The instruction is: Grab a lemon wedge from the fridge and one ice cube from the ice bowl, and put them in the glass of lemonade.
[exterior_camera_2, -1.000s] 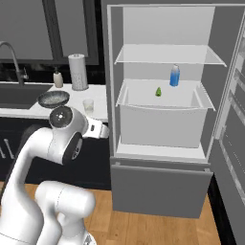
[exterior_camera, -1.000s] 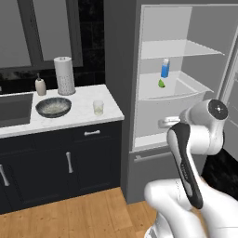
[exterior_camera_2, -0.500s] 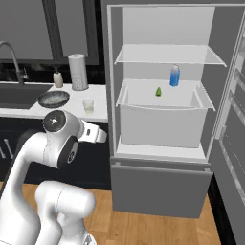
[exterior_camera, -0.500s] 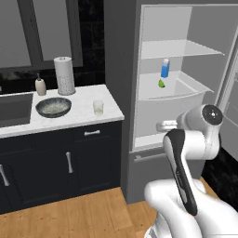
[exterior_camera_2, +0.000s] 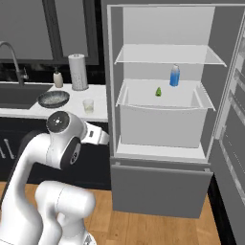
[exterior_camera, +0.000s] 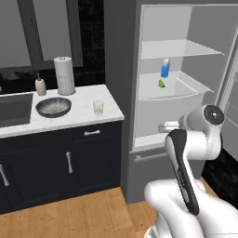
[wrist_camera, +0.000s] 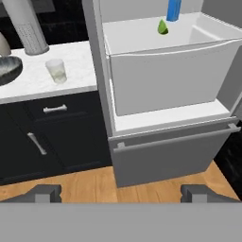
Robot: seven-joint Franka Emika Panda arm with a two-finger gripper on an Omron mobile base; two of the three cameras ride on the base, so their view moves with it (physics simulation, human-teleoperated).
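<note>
The fridge point(exterior_camera_2: 161, 190) stands open, showing its white shelves and drawer point(wrist_camera: 165, 75). A tiny yellow-green lemon wedge point(exterior_camera: 161, 83) point(exterior_camera_2: 158, 91) point(wrist_camera: 162, 27) lies on the shelf above the drawer, beside a blue bottle point(exterior_camera_2: 175, 75). On the counter sit the dark ice bowl point(exterior_camera: 53, 107) point(exterior_camera_2: 53, 98) point(wrist_camera: 8, 70) and the glass of lemonade point(exterior_camera: 98, 107) point(exterior_camera_2: 88, 105) point(wrist_camera: 56, 71). My gripper point(wrist_camera: 122, 193) point(exterior_camera: 165, 126) point(exterior_camera_2: 99, 137) is open and holds nothing. It hangs in front of the fridge, lower than the wedge's shelf and well short of it.
A paper towel roll point(exterior_camera: 64, 76) and a beige soap bottle point(exterior_camera: 41, 86) stand at the back of the white counter point(exterior_camera: 83, 118). A dark sink point(exterior_camera: 14, 109) lies left of the bowl. The fridge door point(exterior_camera_2: 232, 124) hangs open on the right. Wooden floor point(wrist_camera: 94, 182) lies below.
The arm's upper joint has sunk a little and drawn slightly back from the fridge. The wedge, bowl and glass rest where they were.
</note>
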